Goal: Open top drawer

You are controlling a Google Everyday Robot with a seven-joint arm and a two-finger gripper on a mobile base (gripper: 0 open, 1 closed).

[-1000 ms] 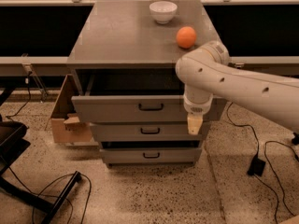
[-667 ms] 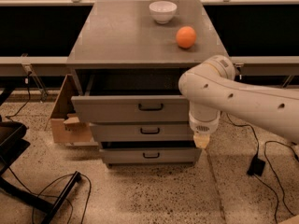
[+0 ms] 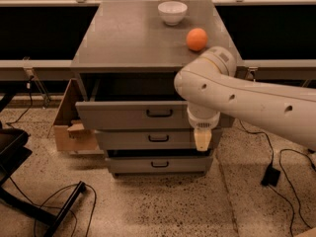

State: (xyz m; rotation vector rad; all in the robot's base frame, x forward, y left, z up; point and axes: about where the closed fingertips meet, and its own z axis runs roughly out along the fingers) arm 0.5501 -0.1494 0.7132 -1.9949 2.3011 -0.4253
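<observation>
Camera view showed the top drawer [image 3: 123, 116] already standing out from the grey cabinet, with a dark gap open behind its front. What lay inside was too shadowed to make out. The gripper [image 3: 202, 141] hung pointing straight down at the end of the pale arm [image 3: 247, 98], in front of the right end of the middle drawer [image 3: 138, 139] and just under the top drawer's lower edge. It held nothing. Whether its fingers were spread or pressed together could not be told from this side.

Up and to the left of the fingers sat the top drawer's black bar handle [image 3: 159, 113], clearly apart from them. Level with the fingers, to their left, was the middle drawer's handle [image 3: 158, 138]. The bottom drawer [image 3: 158, 165] lay below and to the left. High above the fingers, on the tabletop [image 3: 118, 38], rested an orange [image 3: 197, 39], and beyond it a white bowl [image 3: 172, 12].

By my reading the opening was largely done. The drawer looked rigid and fairly heavy, a box on runners that should slide straight and resist any sideways pull. The bar was the only sensible hold: small, hard and probably smooth, best pinched at its middle and drawn squarely outward so the drawer did not bind. An off-centre tug could slip off.
</observation>
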